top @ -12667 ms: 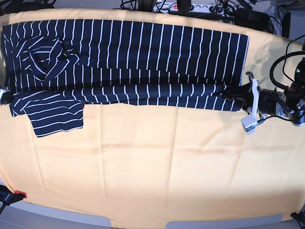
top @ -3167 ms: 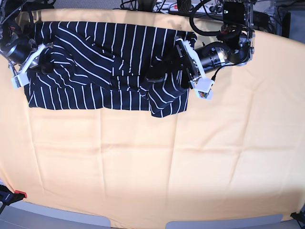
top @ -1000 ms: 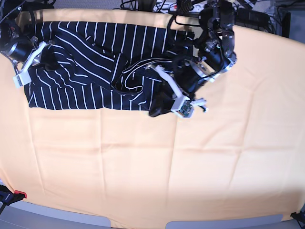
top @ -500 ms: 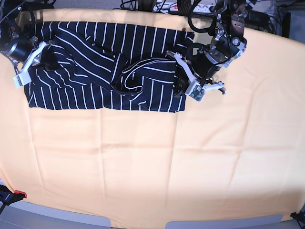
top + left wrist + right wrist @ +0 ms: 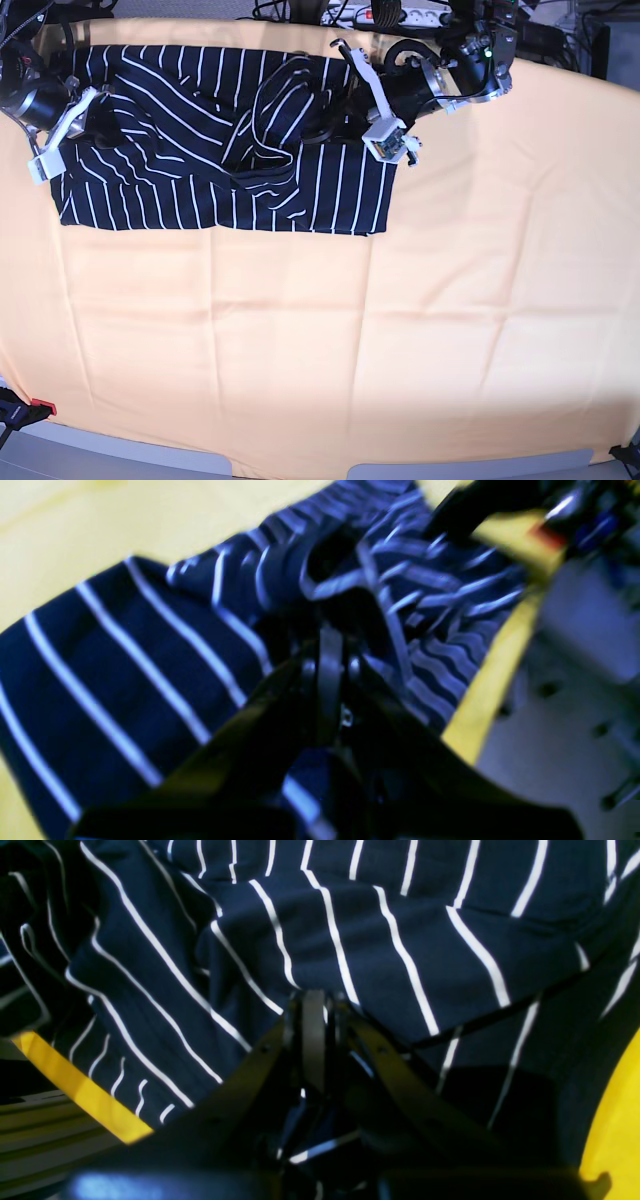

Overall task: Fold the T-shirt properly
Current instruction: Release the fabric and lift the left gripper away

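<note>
Pinching T-shirt [image 5: 210,140] in both: left gripper [image 5: 352,100] at the bunched end, right gripper [image 5: 85,125] opposite; I'd tension evenly, lay flat.

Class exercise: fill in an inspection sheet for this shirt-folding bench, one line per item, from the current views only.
Surface: yellow cloth with creases over the table, its near part bare.
Job's things: T-shirt, striped, lies at the far edge, bunched and wrinkled near its middle.
Clutter: nothing seen.
End effectors: left end effector shut on T-shirt at its right side; right end effector shut on T-shirt at its left side.
Cables: black cables and power strip behind the table.
Surroundings: clamp on the near left edge.
</note>
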`<state>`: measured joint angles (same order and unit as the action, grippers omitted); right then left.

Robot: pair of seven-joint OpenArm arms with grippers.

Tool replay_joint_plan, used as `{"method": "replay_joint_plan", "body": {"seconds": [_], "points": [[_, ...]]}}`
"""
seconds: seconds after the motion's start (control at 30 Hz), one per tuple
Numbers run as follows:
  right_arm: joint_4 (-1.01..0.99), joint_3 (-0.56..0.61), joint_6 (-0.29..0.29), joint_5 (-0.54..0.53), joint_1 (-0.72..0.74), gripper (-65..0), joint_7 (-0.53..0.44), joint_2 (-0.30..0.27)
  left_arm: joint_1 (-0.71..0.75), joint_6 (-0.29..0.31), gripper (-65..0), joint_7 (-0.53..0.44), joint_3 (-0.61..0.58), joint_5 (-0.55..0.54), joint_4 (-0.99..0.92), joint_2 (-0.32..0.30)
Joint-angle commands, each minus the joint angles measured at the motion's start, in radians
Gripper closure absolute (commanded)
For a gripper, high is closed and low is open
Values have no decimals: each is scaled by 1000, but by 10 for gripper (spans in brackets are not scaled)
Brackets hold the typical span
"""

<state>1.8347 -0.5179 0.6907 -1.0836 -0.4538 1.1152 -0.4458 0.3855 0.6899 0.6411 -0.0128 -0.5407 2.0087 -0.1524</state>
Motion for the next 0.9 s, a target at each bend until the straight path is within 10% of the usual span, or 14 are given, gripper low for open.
{"method": "replay_joint_plan", "body": {"seconds": [0.0,0.33,0.47,0.87], "points": [[18,-6,7,-20,2,-47,-15,-17,0,8,0,-21,-2,-56,18,-2],[18,-6,7,-20,2,-47,-14,-17,0,8,0,-12,103,-93,129,-2],[18,-6,7,-20,2,-47,-14,-17,0,-107,0,13,134,-8,108,0],[18,-6,7,-46,2,-47,-2,-17,17,8,0,150,-185,105,74,-58]]}}
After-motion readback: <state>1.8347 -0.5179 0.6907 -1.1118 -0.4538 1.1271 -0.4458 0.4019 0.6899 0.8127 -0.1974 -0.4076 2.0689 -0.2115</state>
